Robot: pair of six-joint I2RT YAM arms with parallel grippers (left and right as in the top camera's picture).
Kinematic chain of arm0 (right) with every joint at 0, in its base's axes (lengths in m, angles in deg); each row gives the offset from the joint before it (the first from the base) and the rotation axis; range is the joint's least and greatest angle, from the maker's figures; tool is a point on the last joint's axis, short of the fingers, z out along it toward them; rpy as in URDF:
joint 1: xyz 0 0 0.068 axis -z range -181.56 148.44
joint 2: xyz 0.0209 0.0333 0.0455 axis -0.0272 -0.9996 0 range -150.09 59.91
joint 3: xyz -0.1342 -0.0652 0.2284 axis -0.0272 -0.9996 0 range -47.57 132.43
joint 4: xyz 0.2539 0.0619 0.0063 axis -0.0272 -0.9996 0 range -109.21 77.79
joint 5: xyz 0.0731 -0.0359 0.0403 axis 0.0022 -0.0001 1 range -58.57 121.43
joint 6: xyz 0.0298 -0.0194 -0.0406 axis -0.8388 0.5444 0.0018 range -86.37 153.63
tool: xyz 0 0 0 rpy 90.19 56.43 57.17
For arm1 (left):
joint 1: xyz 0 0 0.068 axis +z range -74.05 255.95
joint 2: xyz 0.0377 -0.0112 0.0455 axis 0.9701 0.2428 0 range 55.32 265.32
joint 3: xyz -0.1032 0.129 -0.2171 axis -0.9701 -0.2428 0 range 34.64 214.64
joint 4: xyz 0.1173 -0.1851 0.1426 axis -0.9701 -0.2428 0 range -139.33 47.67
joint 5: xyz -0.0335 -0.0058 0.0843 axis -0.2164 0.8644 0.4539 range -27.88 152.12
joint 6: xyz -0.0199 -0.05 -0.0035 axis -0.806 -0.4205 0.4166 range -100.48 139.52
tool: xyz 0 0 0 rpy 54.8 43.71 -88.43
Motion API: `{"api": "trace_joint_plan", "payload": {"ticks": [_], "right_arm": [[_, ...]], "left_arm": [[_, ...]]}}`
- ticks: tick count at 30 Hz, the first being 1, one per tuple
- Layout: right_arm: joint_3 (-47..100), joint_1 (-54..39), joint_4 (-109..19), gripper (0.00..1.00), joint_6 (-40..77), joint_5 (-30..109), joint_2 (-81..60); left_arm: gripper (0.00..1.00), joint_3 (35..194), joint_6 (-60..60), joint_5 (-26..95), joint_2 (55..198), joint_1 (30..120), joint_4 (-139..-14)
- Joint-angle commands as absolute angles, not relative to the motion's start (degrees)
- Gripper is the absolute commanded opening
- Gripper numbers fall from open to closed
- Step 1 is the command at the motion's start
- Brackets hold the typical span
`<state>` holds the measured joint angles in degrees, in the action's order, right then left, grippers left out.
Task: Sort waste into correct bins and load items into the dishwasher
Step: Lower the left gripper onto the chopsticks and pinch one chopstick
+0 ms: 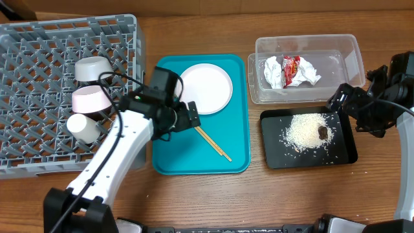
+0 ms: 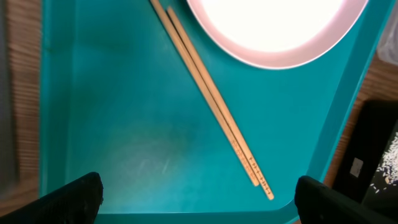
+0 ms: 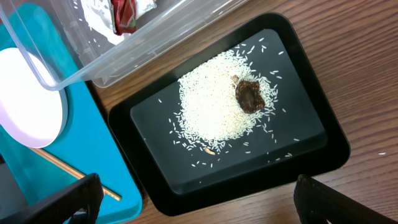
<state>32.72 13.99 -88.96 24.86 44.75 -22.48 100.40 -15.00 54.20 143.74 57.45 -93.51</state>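
Your left gripper shows only its two dark fingertips at the bottom corners of its wrist view, spread wide with nothing between them. Just beyond them lie the chopsticks, flat on the teal tray, side by side and touching.

What matters to you is their slant. In the wrist view their long axis runs from the upper left, beside the white plate, down to the lower right. It lies neither along the line between your fingers nor square across it. The ends with small markings point at the tray's corner, nearer your right-hand fingertip. The plain ends point toward the plate's rim. I judge you will want to turn the wrist until the fingers close across the pair, then come down near the middle. How high the fingers hang above the tray I cannot tell.

Use the left arm, which is over the tray. Your right gripper, also spread wide and empty, hovers over the black tray of rice, well apart from the chopsticks. The grey rack where they belong sits just beside the teal tray, on your left arm's side.
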Motion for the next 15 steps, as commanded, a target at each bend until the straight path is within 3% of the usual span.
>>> {"api": "trace_joint_plan", "payload": {"ticks": [1, 4, 15], "right_arm": [[33.2, 13.9, -88.9, 1.0, 25.1, 45.0, -21.8], [33.2, 13.9, -88.9, 1.0, 25.1, 45.0, -21.8], [33.2, 13.9, -88.9, 1.0, 25.1, 45.0, -21.8]], "left_arm": [[1.0, 99.1, -18.2, 59.4, 146.0, 55.3, -92.1], [1.0, 99.1, -16.6, 65.2, 149.1, 53.1, -90.3], [1.0, 99.1, -14.2, 65.8, 159.6, 50.8, -87.1]]}}
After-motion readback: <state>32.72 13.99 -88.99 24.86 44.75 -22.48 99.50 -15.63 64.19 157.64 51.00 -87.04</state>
